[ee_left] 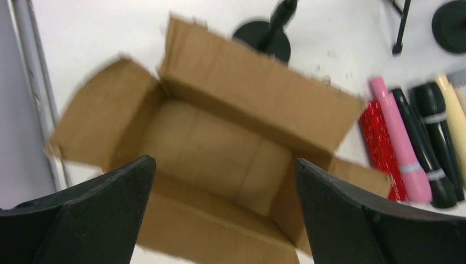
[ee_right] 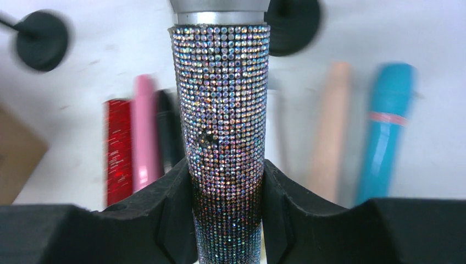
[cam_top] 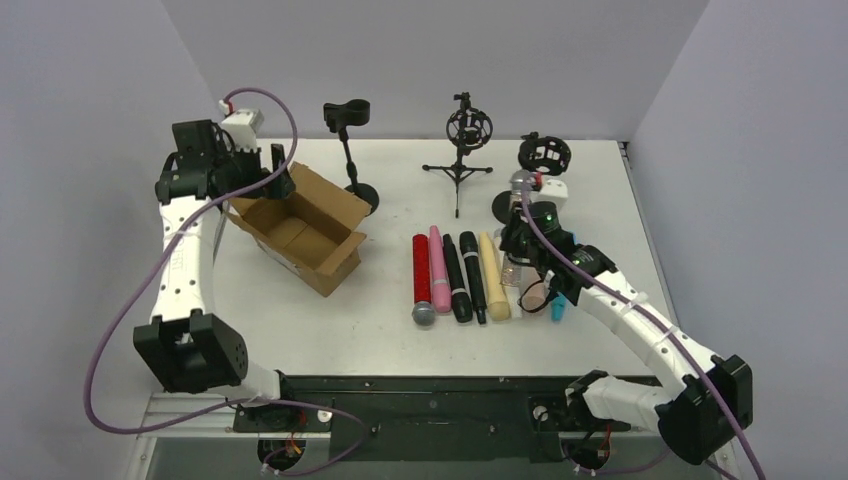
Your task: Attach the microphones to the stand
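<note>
A white table [cam_top: 400, 330] carries an open brown cardboard box [cam_top: 300, 228] at its left side, flaps spread and the inside bare. The left arm reaches up over the box, and the left gripper [ee_left: 222, 162] hangs above the opening with its black fingers spread wide, holding nothing.

Three black stands line the far edge: a clip-topped stand on a round base [cam_top: 347, 115] just behind the box, a tripod stand with a ring mount [cam_top: 468, 125] at centre, and a round-based stand with a ring mount [cam_top: 545, 153] to the right.

At mid-table, five stick microphones lie side by side: a glossy red microphone [cam_top: 421, 275], a pink one [cam_top: 438, 265], two black ones [cam_top: 456, 280] [cam_top: 472, 275] and a cream-yellow one [cam_top: 492, 275]. A peach microphone [ee_right: 329, 126] and a teal microphone [ee_right: 387, 126] lie further right, under the right arm.

The right gripper [ee_right: 226, 170] pinches the barrel of a glittery rhinestone microphone [ee_right: 222, 99] off the table, its silver head near the right-hand stand.
</note>
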